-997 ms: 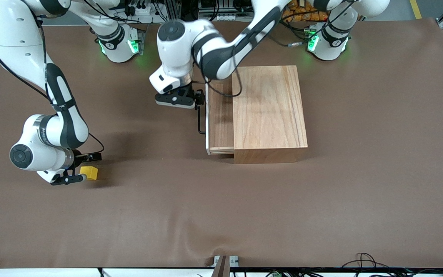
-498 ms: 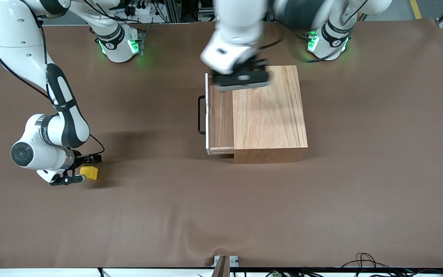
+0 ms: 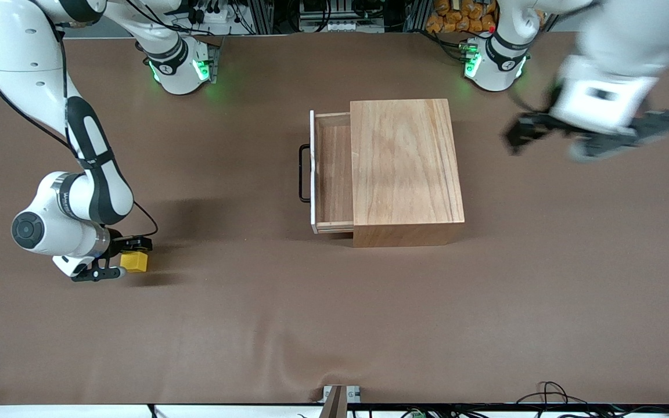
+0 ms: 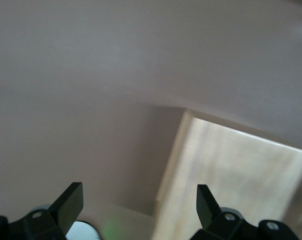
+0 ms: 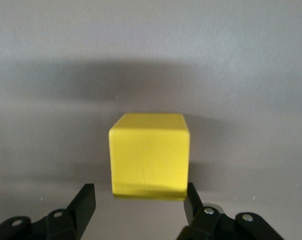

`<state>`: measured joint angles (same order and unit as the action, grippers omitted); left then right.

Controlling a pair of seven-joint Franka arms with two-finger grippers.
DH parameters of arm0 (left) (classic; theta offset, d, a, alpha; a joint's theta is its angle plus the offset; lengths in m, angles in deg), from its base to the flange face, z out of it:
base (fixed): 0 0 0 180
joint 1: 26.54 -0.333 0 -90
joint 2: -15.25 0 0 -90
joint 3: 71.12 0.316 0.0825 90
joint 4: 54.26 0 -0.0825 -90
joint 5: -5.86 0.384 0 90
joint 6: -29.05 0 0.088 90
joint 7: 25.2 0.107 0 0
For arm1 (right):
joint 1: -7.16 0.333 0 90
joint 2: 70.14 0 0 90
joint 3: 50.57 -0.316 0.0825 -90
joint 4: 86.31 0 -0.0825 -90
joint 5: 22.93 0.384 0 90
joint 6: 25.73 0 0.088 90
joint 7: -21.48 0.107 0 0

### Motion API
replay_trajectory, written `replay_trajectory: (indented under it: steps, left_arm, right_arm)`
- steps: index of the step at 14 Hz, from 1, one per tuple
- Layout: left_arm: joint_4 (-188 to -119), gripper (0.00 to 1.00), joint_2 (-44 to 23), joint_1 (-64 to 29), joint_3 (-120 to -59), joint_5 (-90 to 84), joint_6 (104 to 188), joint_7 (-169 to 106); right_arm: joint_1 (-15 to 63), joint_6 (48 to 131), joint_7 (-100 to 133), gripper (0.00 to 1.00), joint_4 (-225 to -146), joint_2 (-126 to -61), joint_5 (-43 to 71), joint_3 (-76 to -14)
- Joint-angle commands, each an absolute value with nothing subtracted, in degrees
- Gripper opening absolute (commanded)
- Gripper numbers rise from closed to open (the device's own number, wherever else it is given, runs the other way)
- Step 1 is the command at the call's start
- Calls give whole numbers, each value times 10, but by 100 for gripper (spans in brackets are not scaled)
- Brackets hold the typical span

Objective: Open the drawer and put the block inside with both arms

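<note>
The small yellow block [image 3: 135, 262] [image 5: 149, 155] lies on the brown mat toward the right arm's end of the table. My right gripper [image 3: 135, 255] [image 5: 139, 192] is low at it, open, with a finger on each side; one pad [image 5: 193, 200] is at the block's edge and the other stands off it. The drawer [image 3: 334, 168] is pulled out of the wooden box [image 3: 407, 168] [image 4: 231, 175], its black handle [image 3: 304, 173] free. My left gripper [image 3: 593, 142] [image 4: 139, 200] hangs blurred over the mat at the left arm's end, open and holding nothing.
The green-lit bases [image 3: 179, 68] [image 3: 494, 64] stand along the table edge farthest from the front camera. Brown mat [image 3: 334, 325] covers the table, wrinkled near the front edge. Cables [image 3: 549, 395] lie at the near edge.
My left arm let go of the drawer handle and swung over the box to the left arm's end of the table. The right gripper's jaws narrowed around the block.
</note>
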<state>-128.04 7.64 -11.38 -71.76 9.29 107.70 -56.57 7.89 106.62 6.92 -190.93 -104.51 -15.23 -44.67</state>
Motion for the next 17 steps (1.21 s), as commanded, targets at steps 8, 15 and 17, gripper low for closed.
replay_trajectory:
  steps: [8,15,17]
  left_arm:
    - [-1467,100,200,-295,-730,86,1171,-297]
    - [-1494,100,228,-292,-769,70,1163,-306]
    - [-1493,100,227,-295,-768,27,1164,-300]
  right_arm:
    - [65,1088,11,81,-1891,-1055,-149,-451]
    - [68,1147,13,82,-1894,-1071,-147,-451]
    - [70,1144,18,79,-1895,-1070,-147,-451]
